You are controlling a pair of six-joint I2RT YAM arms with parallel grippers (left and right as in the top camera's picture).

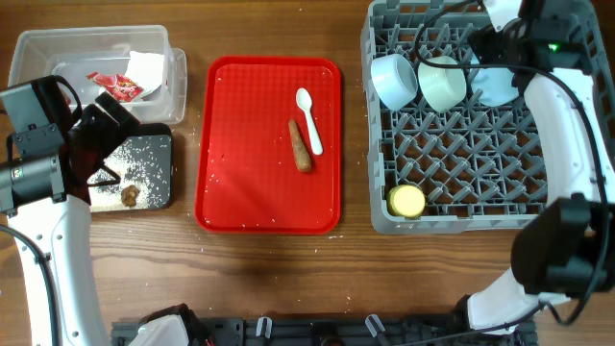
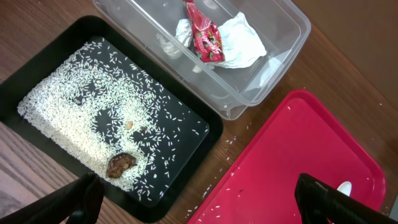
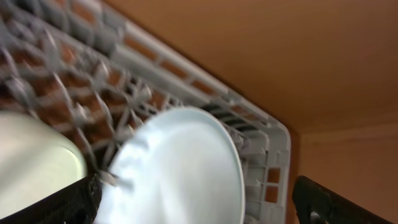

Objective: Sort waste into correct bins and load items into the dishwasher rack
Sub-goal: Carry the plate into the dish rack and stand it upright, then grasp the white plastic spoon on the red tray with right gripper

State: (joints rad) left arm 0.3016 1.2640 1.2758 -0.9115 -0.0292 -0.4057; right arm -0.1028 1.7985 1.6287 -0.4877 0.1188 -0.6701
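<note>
The red wrapper (image 1: 115, 86) and white napkin (image 1: 146, 67) lie in the clear tub (image 1: 38, 48). Rice (image 2: 68, 106) and the brown lump (image 2: 120, 165) lie in the black tray (image 2: 43, 53). The brown stick (image 1: 300, 144) and white spoon (image 1: 309, 117) lie on the red tray (image 1: 250, 144). The rack (image 1: 471, 154) holds the blue-white bowl (image 1: 392, 79), mint bowl (image 1: 442, 82), blue plate (image 3: 180, 168) and yellow cup (image 1: 406, 200). My left gripper (image 2: 199, 208) is open and empty above the black tray's edge. My right gripper (image 1: 490, 48) is open over the plate.
Loose rice grains are scattered on the red tray's left side (image 2: 298, 155) and on the wood between it and the black tray. The rack's far rim (image 3: 186, 74) borders a plain brown panel. My right arm reaches across the rack's right side.
</note>
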